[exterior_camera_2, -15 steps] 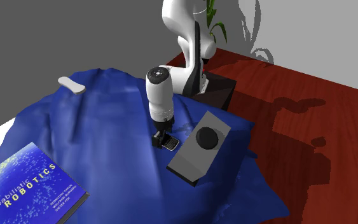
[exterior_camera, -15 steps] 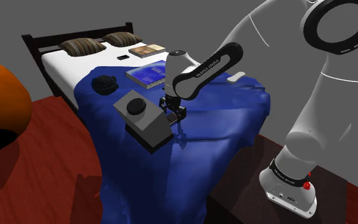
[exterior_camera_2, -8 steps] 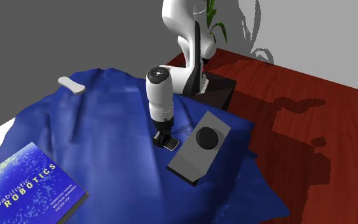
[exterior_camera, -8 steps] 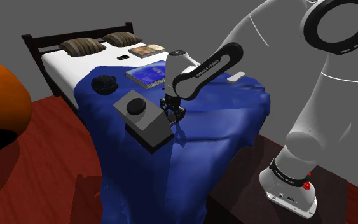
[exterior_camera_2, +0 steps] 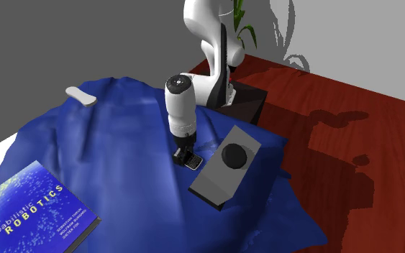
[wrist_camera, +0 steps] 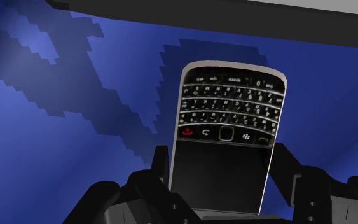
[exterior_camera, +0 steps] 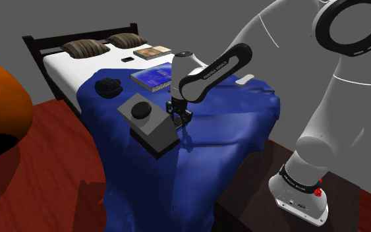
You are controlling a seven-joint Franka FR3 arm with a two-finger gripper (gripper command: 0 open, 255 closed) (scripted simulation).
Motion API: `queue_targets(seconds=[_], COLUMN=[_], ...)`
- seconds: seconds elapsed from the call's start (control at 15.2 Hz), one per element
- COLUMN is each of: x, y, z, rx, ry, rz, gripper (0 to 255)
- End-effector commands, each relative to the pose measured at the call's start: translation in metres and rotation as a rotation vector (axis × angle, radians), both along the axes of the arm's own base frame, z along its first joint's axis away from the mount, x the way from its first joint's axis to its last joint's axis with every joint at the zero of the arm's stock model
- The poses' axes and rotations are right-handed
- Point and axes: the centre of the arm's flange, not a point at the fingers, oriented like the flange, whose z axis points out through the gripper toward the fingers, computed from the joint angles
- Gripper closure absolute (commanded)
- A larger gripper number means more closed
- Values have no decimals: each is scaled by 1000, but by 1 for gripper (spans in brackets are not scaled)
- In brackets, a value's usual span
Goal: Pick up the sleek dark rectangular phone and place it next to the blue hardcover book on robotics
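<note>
The phone (wrist_camera: 228,127) is dark with a keypad and a silver rim, and it lies on the blue blanket (wrist_camera: 56,127). My gripper (wrist_camera: 220,167) is shut on it, one black finger pressed against each long side. In the second exterior view the gripper (exterior_camera_2: 186,157) stands straight down over the phone (exterior_camera_2: 193,163), close beside a grey box. The shoulder view puts the gripper (exterior_camera: 179,118) at the box's edge, in the middle of the bed. The blue robotics book (exterior_camera: 152,78) lies further up the bed, and it sits in the second exterior view's lower left corner (exterior_camera_2: 32,208).
A grey box with a black knob (exterior_camera: 147,122) (exterior_camera_2: 226,169) lies right beside the gripper. On the blanket are a white remote-like object (exterior_camera: 244,80) (exterior_camera_2: 80,95) and a black lump (exterior_camera: 108,86). Pillows (exterior_camera: 85,47) and another book (exterior_camera: 153,52) sit at the bed's head.
The fingers stood apart around the phone a second ago and have since closed onto its sides. The arm has hardly moved.
</note>
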Motion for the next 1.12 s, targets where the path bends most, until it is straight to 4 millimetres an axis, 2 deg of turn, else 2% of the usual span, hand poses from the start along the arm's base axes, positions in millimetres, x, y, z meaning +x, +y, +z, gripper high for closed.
queue_targets(seconds=[0.0,1.06], x=[0,0], y=[0,0], z=[8,92], rx=[1,1], ry=[0,0], rz=[0,0], gripper=[255,255])
